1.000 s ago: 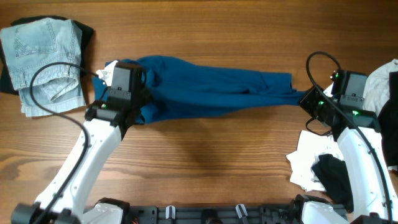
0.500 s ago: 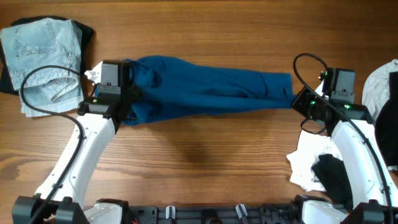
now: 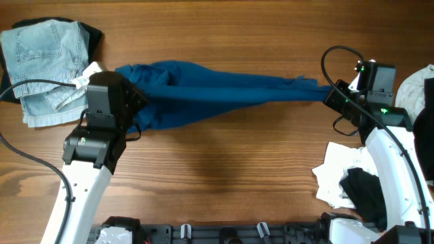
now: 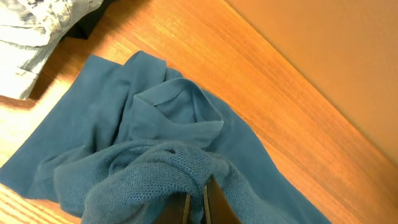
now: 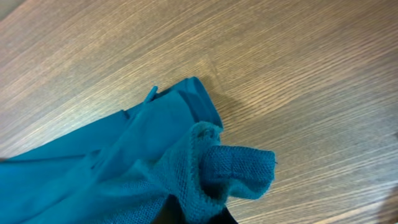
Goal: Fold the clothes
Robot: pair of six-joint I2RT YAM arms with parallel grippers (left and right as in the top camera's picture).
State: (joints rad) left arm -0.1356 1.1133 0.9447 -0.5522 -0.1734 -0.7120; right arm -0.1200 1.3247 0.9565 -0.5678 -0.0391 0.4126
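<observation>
Two grips on blue shirt: left claw, right claw.

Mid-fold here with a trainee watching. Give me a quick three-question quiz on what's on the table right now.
1. True or false: the left gripper and right gripper are both shut on the shirt.
2. What lies just beyond the shirt's left end? A) jeans B) a towel C) a shoe
3. Fill in: between the grippers the shirt is ___ (flat or bunched).
Key: 1 true; 2 A; 3 bunched.
</observation>
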